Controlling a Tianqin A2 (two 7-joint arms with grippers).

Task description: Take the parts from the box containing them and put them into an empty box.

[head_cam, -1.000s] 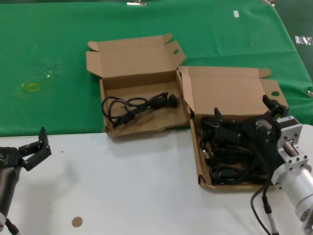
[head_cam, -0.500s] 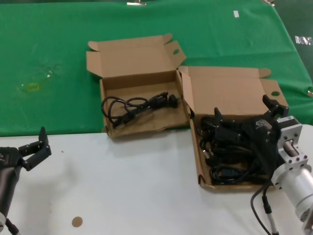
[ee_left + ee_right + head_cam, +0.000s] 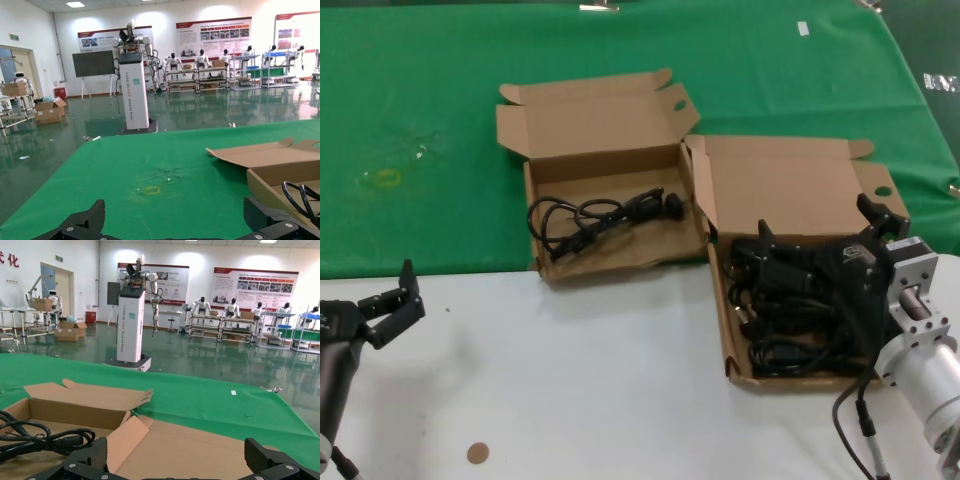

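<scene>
Nothing has really moved since the earlier frames, both arms and both boxes sit exactly where they were. Right gripper (image 3: 817, 235) hangs low over the larger shallow brown cardboard mailer box (image 3: 740, 372) on the robot's right, jaws spread wide with one black finger near the box's rear wall and the other out by the lid's round hole. It isn't gripping anything that I can see. Under it, the pile of thin black looped cables with chunky plugs (image 3: 782, 335) fills most of that box.

The smaller brown cardboard box with the skewed lid and rounded ear flaps (image 3: 610, 255) sits just beside it on the left, corners about touching, almost entirely on the green cloth (image 3: 440, 120) with just its front edge on the white tabletop (image 3: 580, 390). It already has one black cable bundle (image 3: 600, 218) lying across its floor.

Left gripper (image 3: 392, 305) is parked well off to the left above the white table, jaws open wide, holding nothing. A small round brown disc (image 3: 477, 453) lies on the table near it.
</scene>
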